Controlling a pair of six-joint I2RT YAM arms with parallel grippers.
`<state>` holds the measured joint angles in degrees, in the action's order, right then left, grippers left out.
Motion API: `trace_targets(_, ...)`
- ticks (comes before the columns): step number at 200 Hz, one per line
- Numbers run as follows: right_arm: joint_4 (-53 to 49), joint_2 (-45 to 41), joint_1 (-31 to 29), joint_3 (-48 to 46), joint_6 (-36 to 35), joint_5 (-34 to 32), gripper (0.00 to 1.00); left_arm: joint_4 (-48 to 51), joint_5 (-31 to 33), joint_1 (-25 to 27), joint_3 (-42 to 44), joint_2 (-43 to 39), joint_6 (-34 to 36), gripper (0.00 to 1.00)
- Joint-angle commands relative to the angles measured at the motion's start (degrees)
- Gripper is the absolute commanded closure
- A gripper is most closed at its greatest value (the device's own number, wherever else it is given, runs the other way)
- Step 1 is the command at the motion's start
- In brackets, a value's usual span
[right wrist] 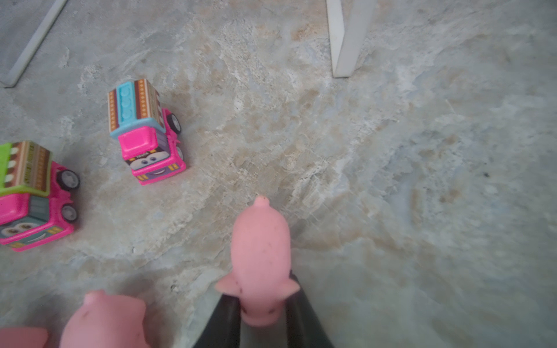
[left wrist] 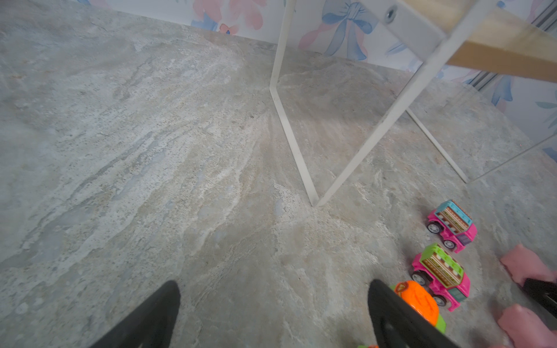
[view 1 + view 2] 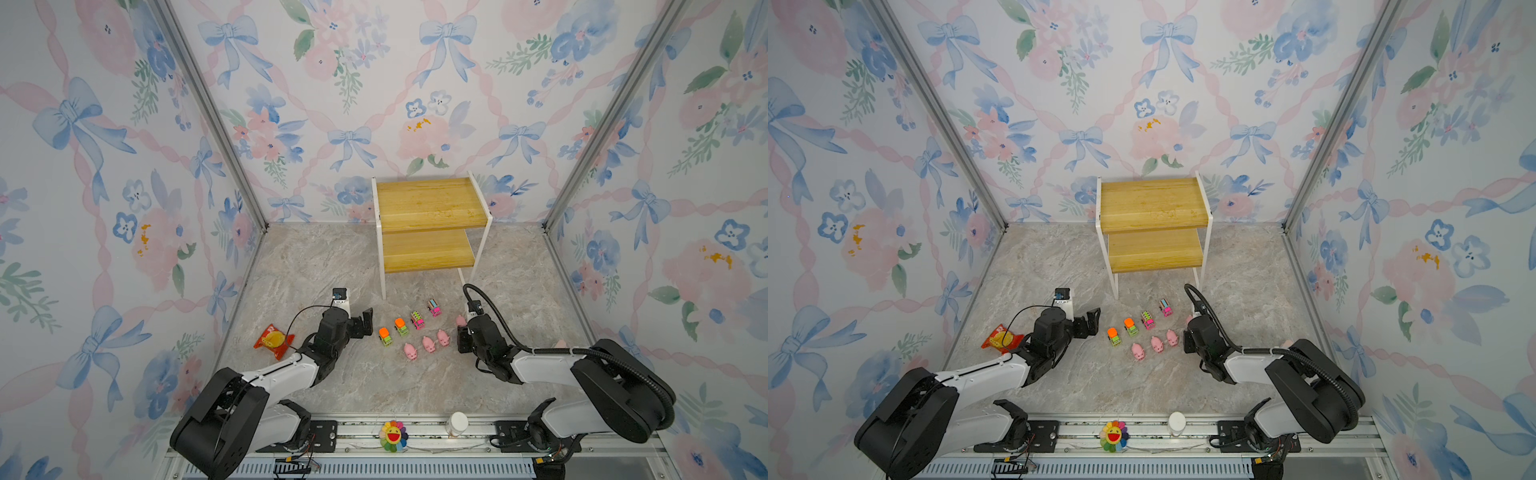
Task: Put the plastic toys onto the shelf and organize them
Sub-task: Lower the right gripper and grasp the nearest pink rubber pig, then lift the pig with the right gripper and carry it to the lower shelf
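Right claw (image 1: 261,315) pinches a pink pig (image 1: 260,247) by its snout end; the pig's long axis runs straight out from the claw, tail toward the shelf (image 3: 428,203), which stands beyond, nearer this arm, both boards bare. Left claw (image 2: 274,289) is spread and empty beside an orange-topped car (image 2: 417,298); the other toys (image 3: 428,344) lie on the tabletop (image 3: 324,257)

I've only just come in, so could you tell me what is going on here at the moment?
The right gripper is shut on one pink pig, just in front of the shelf; whether it is off the table is unclear. The left gripper hangs open beside the green cars with orange tops. Three more pigs and two pink cars sit on the table, and the shelf holds nothing yet.
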<state>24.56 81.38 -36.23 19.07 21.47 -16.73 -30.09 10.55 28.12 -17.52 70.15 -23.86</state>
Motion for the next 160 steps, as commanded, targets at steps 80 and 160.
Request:
trace_targets(80, -9.2, -15.7, 2.6, 2.1, -4.2, 5.5, 0.77, 0.1, 1.0, 0.3, 0.9, -0.1, 1.3, 0.02)
trace_targets(160, -15.2, -23.4, 10.1, 13.9, -7.3, 14.9, 0.77, 0.0, 1.1, 0.2, 0.6, 0.2, 2.4, 0.02)
